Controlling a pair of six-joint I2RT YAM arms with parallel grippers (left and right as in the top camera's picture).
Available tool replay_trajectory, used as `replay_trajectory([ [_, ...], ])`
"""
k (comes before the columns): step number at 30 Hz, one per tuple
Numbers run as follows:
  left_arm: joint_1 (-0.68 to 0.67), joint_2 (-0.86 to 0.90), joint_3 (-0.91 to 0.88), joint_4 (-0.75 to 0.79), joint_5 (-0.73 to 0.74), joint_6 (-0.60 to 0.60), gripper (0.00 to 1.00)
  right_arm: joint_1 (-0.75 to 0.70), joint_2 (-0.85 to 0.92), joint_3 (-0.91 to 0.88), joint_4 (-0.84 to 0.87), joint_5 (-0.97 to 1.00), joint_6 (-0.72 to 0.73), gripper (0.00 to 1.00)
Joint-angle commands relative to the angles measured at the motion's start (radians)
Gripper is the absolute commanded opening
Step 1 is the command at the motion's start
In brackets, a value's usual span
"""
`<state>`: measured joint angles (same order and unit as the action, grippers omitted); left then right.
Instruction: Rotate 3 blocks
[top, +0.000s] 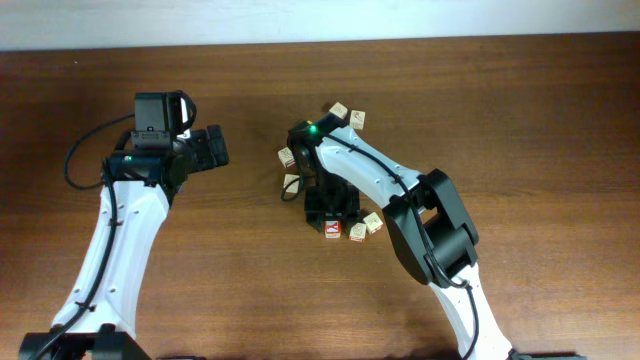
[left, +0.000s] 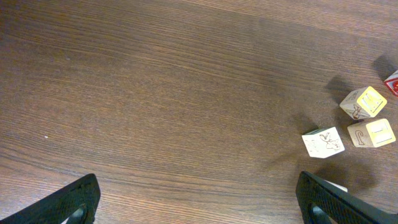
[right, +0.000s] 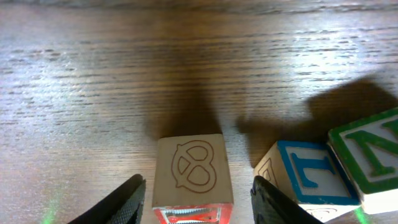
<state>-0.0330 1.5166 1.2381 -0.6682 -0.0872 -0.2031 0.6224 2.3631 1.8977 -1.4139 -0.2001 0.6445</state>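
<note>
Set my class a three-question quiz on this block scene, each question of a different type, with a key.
1. True or false: the left gripper is closed on a cube.
2. What is drawn on top of the red-framed block between the fingers of the right gripper? A pretzel; B star; C fish.
3. Fill in: the rightmost block in the right wrist view has a ___ frame.
Key: 1 false; 2 A; 3 green.

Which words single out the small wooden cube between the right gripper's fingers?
On the brown wooden table, find the right gripper. Between its fingers sits the wooden cube. Only it bears a pretzel outline and red frame; neighbours have blue and green letters.
</note>
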Motion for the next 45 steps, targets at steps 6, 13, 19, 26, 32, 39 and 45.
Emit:
replay_trajectory([
  [6, 0.003, 0.004, 0.01, 0.001, -0.015, -0.009, 0.99, -0.07, -0.188, 0.028, -0.016, 0.045, -0.065, 0.59],
  [13, 0.003, 0.004, 0.01, 0.001, -0.015, -0.009, 0.99, -0.188, -0.399, -0.029, -0.143, 0.265, -0.065, 0.57],
  [19, 0.003, 0.004, 0.01, 0.001, -0.015, -0.009, 0.99, -0.187, -0.399, -0.306, 0.009, 0.201, -0.06, 0.39],
  [26, 0.003, 0.004, 0.01, 0.001, -0.015, -0.009, 0.99, -0.065, -0.397, -0.452, 0.161, 0.221, 0.053, 0.25],
  [32, 0.003, 0.004, 0.01, 0.001, -0.015, -0.009, 0.99, -0.046, -0.397, -0.541, 0.251, 0.284, 0.124, 0.2],
  [39, 0.003, 0.004, 0.01, 0.001, -0.015, -0.009, 0.99, -0.046, -0.39, -0.563, 0.371, 0.193, 0.085, 0.21],
  [45, 0.003, 0.004, 0.01, 0.001, -0.015, -0.009, 0.99, -0.046, -0.378, -0.563, 0.421, 0.137, -0.017, 0.21],
])
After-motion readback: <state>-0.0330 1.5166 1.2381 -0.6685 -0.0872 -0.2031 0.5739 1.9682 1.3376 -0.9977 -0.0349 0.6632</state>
